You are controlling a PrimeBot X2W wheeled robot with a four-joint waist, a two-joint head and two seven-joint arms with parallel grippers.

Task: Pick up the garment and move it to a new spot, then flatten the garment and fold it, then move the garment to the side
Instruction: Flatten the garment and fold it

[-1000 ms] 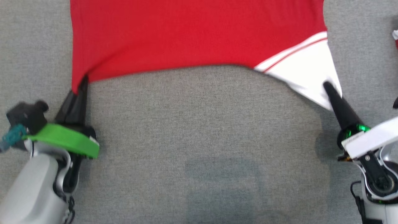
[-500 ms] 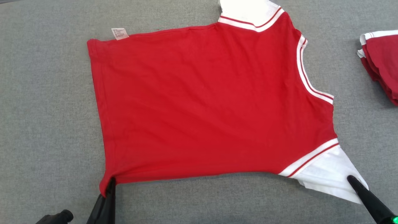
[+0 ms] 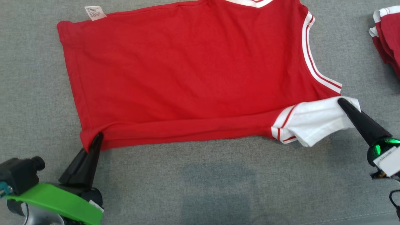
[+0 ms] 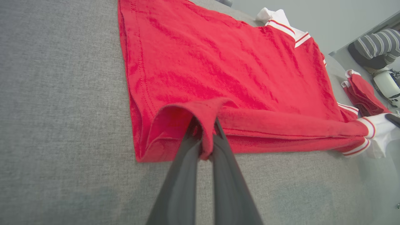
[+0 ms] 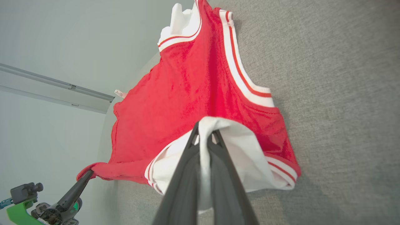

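Observation:
The garment (image 3: 187,72) is a red T-shirt with white, red-striped sleeves, spread on the grey fabric surface. Its near edge is lifted and rolled over toward the far side. My left gripper (image 3: 97,137) is shut on the red hem corner at the near left; the left wrist view shows that corner of the garment (image 4: 206,125) pinched between the dark fingers of the left gripper (image 4: 204,142). My right gripper (image 3: 342,102) is shut on the white sleeve (image 3: 312,120) at the near right, and the right wrist view has the sleeve (image 5: 237,147) draped over the right gripper (image 5: 204,136).
A second folded red-and-white garment (image 3: 387,37) lies at the far right of the surface, seen also in the left wrist view (image 4: 362,93). A white label (image 3: 94,12) sticks out at the shirt's far left corner. Bare grey surface (image 3: 200,181) lies in front of me.
Both grippers have carried the near edge and the white sleeve up and over toward the far side, so a fold has formed. The head camera also shifted between frames.

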